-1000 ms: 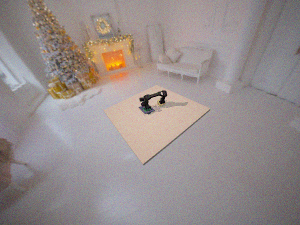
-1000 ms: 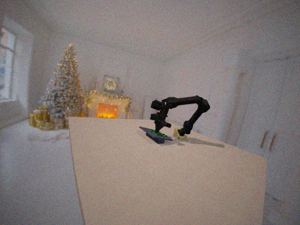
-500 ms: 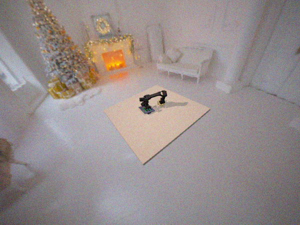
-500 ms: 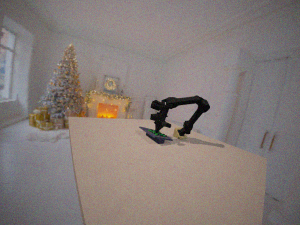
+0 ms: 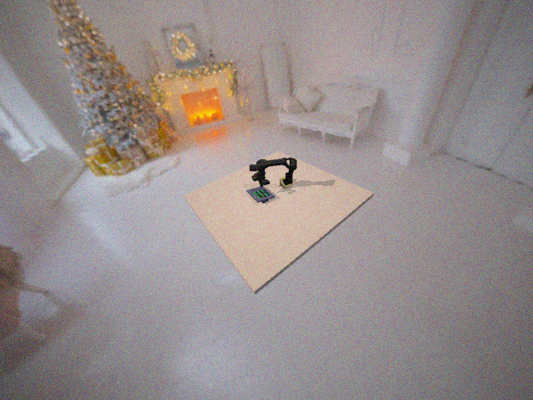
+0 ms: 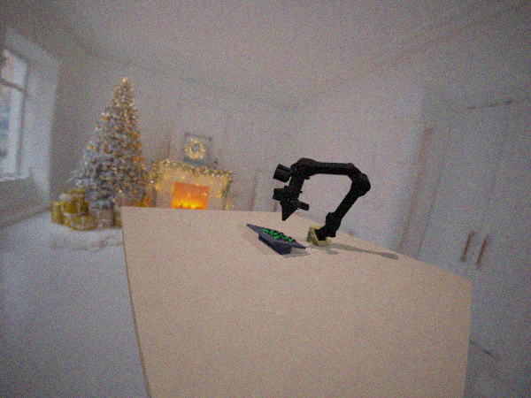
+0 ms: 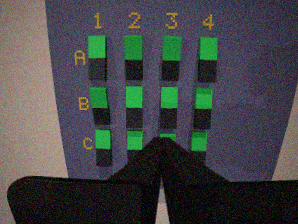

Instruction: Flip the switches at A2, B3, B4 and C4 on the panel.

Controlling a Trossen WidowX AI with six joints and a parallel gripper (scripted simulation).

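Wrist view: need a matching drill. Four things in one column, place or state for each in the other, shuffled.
Column one:
1. switch A1
2. switch A4
3. switch C3
4. hand

Column two:
a. mostly hidden behind the black tip
b. top right corner of the grid
c. shut, holding nothing
d. top left corner, beside the letter A

Pairs: 1-d, 2-b, 3-a, 4-c

Switch panel [image 6: 275, 237] on table [image 6: 265, 318]
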